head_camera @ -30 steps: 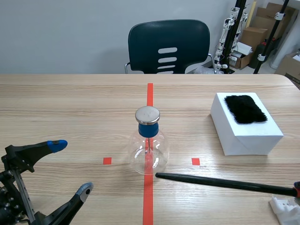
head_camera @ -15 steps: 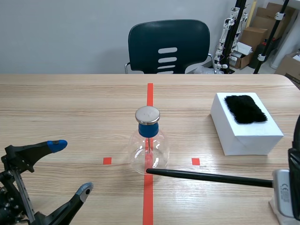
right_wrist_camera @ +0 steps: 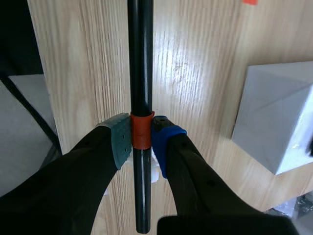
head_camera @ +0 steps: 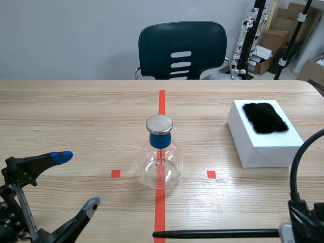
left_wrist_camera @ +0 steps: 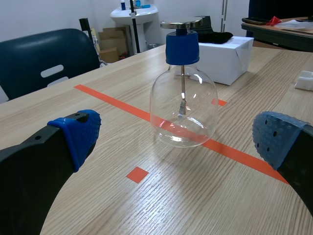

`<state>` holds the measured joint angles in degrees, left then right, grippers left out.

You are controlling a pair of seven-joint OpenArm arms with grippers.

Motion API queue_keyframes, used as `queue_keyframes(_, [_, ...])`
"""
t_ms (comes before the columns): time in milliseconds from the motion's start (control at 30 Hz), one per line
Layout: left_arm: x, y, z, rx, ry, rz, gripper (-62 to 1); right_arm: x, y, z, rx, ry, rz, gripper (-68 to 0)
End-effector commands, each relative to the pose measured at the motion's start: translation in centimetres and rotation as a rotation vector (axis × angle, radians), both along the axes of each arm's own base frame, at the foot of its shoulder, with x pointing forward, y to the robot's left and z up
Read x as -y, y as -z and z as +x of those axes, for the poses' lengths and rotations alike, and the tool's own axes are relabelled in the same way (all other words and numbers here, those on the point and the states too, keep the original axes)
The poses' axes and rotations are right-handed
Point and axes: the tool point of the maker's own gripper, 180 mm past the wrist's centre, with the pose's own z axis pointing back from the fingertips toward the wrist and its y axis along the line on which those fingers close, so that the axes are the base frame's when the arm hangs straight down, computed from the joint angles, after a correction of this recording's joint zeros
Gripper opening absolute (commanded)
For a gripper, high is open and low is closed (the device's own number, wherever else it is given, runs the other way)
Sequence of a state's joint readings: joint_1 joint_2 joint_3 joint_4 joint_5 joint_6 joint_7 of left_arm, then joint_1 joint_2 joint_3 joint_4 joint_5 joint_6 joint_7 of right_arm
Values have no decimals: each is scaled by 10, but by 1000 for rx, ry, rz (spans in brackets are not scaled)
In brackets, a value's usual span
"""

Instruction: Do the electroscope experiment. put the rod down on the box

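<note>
Rod (right_wrist_camera: 141,58) looks stiff, light, slippery; right pincer (right_wrist_camera: 142,139) clamps its orange band (right_wrist_camera: 142,131); left pincer (head_camera: 77,180) gapes; rod may roll off box (head_camera: 263,147).

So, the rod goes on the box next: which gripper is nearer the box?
Right. The right gripper, shut on the rod, is close in front of the box; the left gripper, open, is far across the table.

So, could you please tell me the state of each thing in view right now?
rod, clamped at its orange band, level, not on the box
right gripper, shut on the rod
left gripper, open, holding nothing
flask, upright, blue stopper in
box, standing flat, fur on top
fur, lying flat on the box
</note>
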<state>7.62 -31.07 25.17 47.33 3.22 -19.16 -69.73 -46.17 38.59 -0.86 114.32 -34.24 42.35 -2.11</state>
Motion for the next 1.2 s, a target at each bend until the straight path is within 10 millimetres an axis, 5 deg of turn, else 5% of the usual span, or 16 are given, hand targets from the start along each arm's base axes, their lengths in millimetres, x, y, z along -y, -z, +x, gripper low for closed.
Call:
queue_keyframes(0, [2,-7,1,22,-2,-31,14,4,-1,10,17,0,-12,-671])
queue_keyframes(1167, [2,-8,1,22,-2,-31,14,4,56,7,-108,23,4,-671])
